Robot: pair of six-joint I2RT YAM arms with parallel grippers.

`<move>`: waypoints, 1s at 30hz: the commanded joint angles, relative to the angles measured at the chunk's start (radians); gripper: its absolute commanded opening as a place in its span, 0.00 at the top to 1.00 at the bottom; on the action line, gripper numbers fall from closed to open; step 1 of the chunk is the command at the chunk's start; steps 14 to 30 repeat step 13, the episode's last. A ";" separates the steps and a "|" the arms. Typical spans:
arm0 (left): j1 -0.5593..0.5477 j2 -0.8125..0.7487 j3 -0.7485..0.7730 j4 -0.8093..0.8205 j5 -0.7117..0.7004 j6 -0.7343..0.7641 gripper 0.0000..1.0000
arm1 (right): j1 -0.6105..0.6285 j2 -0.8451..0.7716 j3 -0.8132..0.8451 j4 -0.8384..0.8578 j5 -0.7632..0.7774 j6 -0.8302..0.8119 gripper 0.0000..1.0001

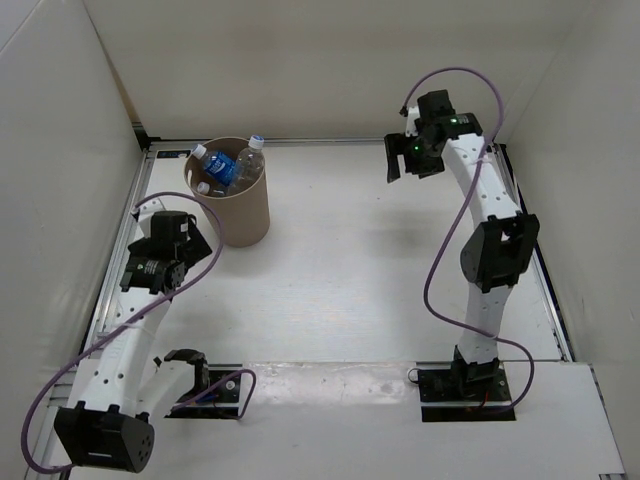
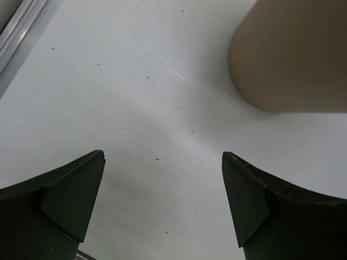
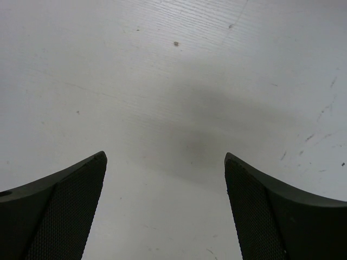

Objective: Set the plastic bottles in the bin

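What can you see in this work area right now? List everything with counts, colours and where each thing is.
bin: one, tan, upright at the table's far left.
plastic bottles: at least three showing, clear with white caps, one blue-labelled, all inside the bin; more may be hidden.
table: one, white.
cables: two, purple, one looping along each arm.
arms: two, white with black joints, based at the near edge.
left tool: one, black, open and empty, beside the bin.
right tool: one, black, open and empty, over bare table at the far right.
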 commanded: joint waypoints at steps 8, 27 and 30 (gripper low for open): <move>-0.006 -0.121 -0.155 0.249 0.178 0.228 0.01 | -0.020 -0.187 -0.146 0.013 -0.005 -0.006 0.10; -0.024 -0.121 -0.206 0.429 0.100 0.374 0.01 | -0.026 -0.296 -0.290 0.069 -0.011 -0.002 0.10; -0.024 -0.121 -0.206 0.429 0.100 0.374 0.01 | -0.026 -0.296 -0.290 0.069 -0.011 -0.002 0.10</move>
